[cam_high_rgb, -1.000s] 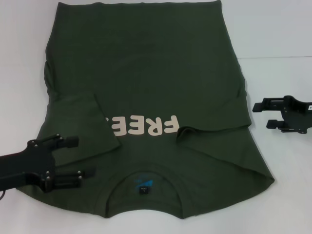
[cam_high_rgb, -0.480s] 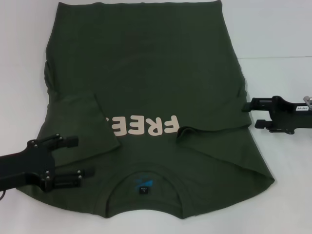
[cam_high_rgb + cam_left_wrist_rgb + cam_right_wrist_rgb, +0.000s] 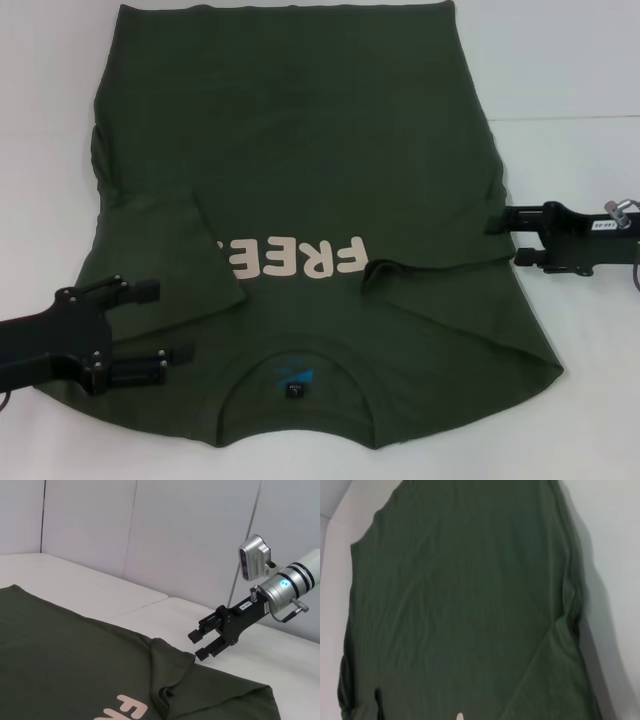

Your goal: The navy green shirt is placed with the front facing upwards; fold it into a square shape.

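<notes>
olive shirt [image 3: 300, 170] flat on white table [image 3: 570, 80], left gripper [image 3: 168, 322] fingers spread, right gripper [image 3: 505, 238] fingers spread at its edge

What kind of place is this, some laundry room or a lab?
Most likely a lab test bench, not a laundry room: a plain white table boxed in by bare white panels, only the olive green shirt on it, the left gripper over its sleeve and the right gripper at its edge.

Pretty plain setup: a white table [image 3: 570, 80] with a faint seam line running across it, and pale panel walls [image 3: 150, 535] behind, split by thin vertical joints. Light is soft and even, only mild shadows on the surface
</notes>
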You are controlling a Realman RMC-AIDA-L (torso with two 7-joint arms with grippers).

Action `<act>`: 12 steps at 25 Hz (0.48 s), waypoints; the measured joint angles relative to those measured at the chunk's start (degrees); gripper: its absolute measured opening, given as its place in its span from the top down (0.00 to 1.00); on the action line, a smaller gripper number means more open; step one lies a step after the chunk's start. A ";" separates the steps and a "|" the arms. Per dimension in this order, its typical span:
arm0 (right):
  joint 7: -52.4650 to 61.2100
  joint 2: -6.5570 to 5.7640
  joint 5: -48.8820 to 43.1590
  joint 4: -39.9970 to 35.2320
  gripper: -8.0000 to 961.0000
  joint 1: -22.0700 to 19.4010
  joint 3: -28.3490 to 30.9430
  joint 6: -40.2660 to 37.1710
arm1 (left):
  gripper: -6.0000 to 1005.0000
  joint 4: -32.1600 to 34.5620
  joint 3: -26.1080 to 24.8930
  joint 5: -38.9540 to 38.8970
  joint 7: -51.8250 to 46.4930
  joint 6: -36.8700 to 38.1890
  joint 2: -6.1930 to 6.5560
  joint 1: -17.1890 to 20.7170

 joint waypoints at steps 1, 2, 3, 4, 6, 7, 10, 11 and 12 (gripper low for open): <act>-0.02 0.07 0.02 -0.01 0.20 0.02 -0.34 0.22 | 0.06 0.00 0.00 -0.02 0.00 0.00 0.00 0.00; -0.07 0.14 0.04 -0.01 0.20 0.03 -0.61 0.43 | 0.06 0.00 0.01 -0.05 0.00 0.00 0.00 -0.01; -0.22 0.20 0.07 -0.01 0.20 0.06 -0.83 0.60 | 0.06 0.00 0.00 -0.06 0.00 0.01 0.00 -0.03; -0.39 0.26 0.08 -0.01 0.20 0.09 -1.01 0.73 | 0.06 0.00 0.00 -0.07 0.00 0.01 0.00 -0.05; -0.60 0.37 0.17 -0.01 0.20 0.13 -1.14 1.03 | 0.06 0.00 0.00 -0.08 0.00 0.02 0.00 -0.11; -0.63 0.45 0.21 -0.01 0.20 0.16 -1.15 1.16 | 0.06 0.00 0.00 -0.08 0.00 0.02 0.00 -0.11; -0.71 0.67 0.30 -0.01 0.20 0.51 -1.17 1.40 | 0.06 0.00 0.00 -0.08 0.00 0.04 0.00 -0.18; -0.77 0.74 0.31 -0.01 0.20 0.66 -1.18 1.42 | 0.06 0.00 0.00 -0.08 0.00 0.04 0.00 -0.20; -0.84 0.81 0.32 -0.01 0.20 0.83 -1.18 1.42 | 0.06 0.00 0.00 -0.08 0.00 0.04 0.00 -0.21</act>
